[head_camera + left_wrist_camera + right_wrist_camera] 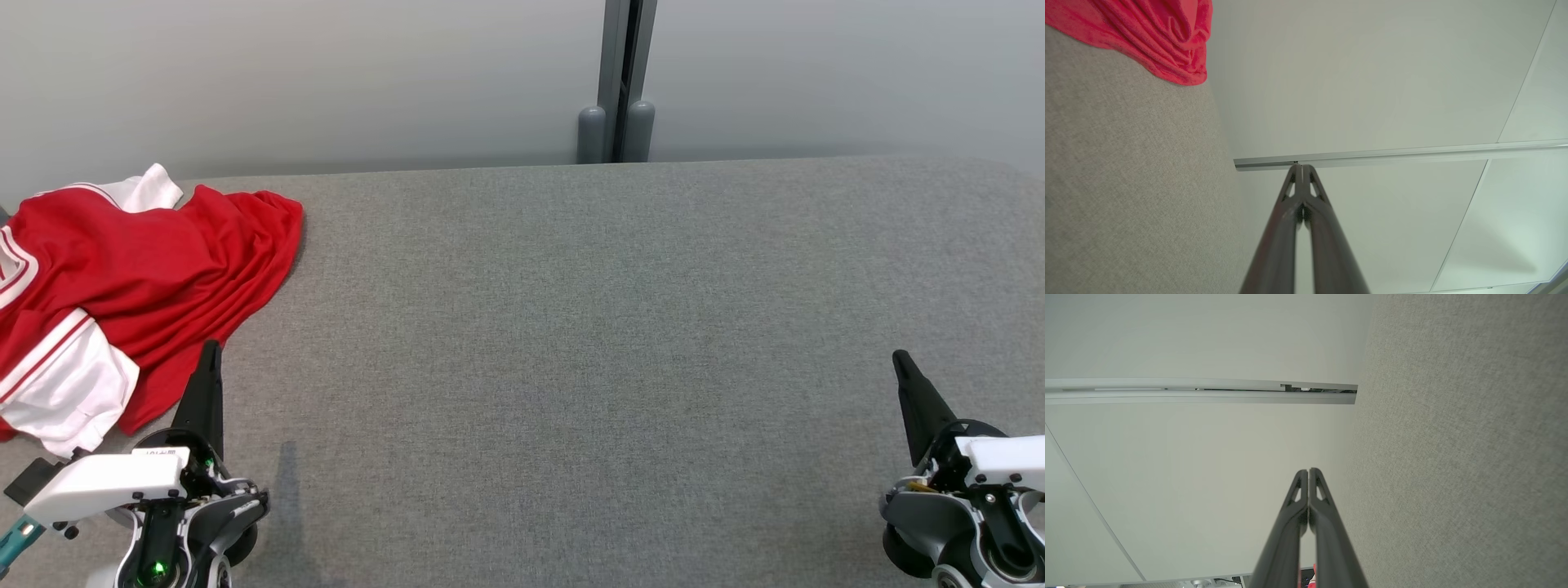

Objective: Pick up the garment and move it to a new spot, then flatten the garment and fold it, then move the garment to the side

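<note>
Over the desk, head view: a red and white garment (155, 278) lies crumpled at the far left of the grey desk (612, 327), running past the view's left edge.
Left gripper, head view: the left gripper (211, 353) points up at lower left, its tip just beside the garment's near hem, jaws together and holding nothing.
Right gripper, head view: the right gripper (900, 359) sits at lower right, well apart from the garment, jaws together and empty.
Left wrist view: the jaws are pressed tip to tip. A red fold of garment (1159, 36) lies on the desk at upper left, apart from them, with the pale wall (1372, 81) beyond.
Right wrist view: the jaws are closed on nothing, with the desk on one side and a rail (1200, 392) on the wall ahead.
Done: nothing, by the look of it. The garment is unlifted, unflattened and unfolded.
To do: the pick-up and move, then flattening, folding and setting aside.
</note>
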### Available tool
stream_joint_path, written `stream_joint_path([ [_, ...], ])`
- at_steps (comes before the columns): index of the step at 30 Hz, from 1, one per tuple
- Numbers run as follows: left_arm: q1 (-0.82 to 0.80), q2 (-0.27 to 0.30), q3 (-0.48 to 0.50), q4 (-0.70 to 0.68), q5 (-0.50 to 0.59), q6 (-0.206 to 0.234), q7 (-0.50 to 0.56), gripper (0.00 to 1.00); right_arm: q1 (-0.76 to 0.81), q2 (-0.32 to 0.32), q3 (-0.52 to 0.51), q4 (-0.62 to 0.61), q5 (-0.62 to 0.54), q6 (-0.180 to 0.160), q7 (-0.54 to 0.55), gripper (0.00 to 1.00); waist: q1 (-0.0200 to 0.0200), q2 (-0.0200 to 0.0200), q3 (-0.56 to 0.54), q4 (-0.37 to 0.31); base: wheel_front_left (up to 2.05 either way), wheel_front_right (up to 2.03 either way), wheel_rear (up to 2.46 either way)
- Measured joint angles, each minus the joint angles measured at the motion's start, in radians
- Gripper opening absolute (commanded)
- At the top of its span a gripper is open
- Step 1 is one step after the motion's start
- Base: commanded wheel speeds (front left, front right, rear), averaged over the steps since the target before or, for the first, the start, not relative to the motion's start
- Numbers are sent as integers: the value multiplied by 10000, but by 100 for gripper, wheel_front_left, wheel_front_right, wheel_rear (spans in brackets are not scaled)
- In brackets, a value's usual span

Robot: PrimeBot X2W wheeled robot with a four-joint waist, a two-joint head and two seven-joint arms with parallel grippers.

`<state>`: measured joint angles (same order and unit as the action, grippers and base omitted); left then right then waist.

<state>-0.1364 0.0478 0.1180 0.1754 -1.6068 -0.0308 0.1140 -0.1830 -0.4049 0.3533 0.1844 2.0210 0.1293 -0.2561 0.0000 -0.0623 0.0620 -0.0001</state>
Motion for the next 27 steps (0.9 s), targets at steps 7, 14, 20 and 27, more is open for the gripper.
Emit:
stream_joint_path([
  [7,0,0,0,0,0,0,0,0,0,0,0,0,0,0,0,0,0,-1,0,0,0,0,0],
  [14,0,0,0,0,0,0,0,0,-1,0,0,0,0,0,0,0,0,0,0,0,0,0,0],
  [20,0,0,0,0,0,0,0,0,-1,0,0,0,0,0,0,0,0,0,0,0,0,0,0],
  [27,0,0,0,0,0,0,0,0,-1,0,0,0,0,0,0,0,0,0,0,0,0,0,0],
])
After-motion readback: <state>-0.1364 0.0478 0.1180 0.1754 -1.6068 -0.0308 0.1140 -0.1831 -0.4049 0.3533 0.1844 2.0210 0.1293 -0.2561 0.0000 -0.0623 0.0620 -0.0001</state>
